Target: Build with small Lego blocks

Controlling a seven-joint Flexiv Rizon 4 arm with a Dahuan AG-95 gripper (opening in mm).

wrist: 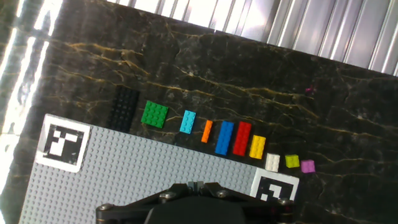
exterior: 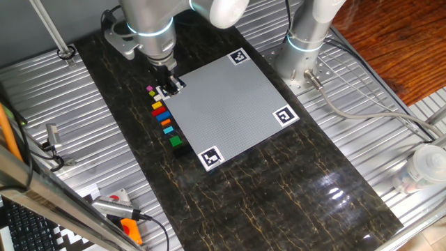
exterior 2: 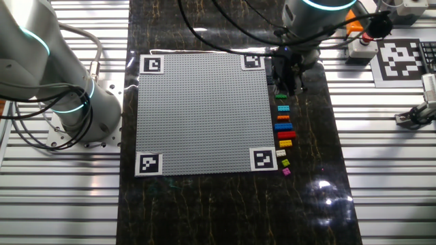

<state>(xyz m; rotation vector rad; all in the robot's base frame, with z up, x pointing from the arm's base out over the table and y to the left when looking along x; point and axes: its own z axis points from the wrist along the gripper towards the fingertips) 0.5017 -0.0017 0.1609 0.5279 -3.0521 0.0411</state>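
Note:
The small Lego blocks lie in a row on the dark table along the edge of the grey studded plate (wrist: 143, 174). In the hand view the row runs green (wrist: 154, 114), light blue (wrist: 188, 121), orange (wrist: 207, 130), blue (wrist: 224, 137), red (wrist: 242, 138), yellow (wrist: 257, 147), white (wrist: 272, 162), lime (wrist: 292, 161), pink (wrist: 308, 166). The row also shows in one fixed view (exterior: 164, 118) and in the other fixed view (exterior 2: 284, 133). My gripper (wrist: 198, 185) hangs above the plate's edge beside the row, apart from the blocks. Its jaws are together and nothing shows between them.
A black brick (wrist: 126, 107) lies at the green end of the row. Black-and-white markers (wrist: 62, 143) sit on the plate's corners. A second arm's base (exterior 2: 75, 109) stands beside the plate. Ribbed metal decking (exterior: 83, 139) flanks the dark table; tools (exterior: 115, 206) lie on it.

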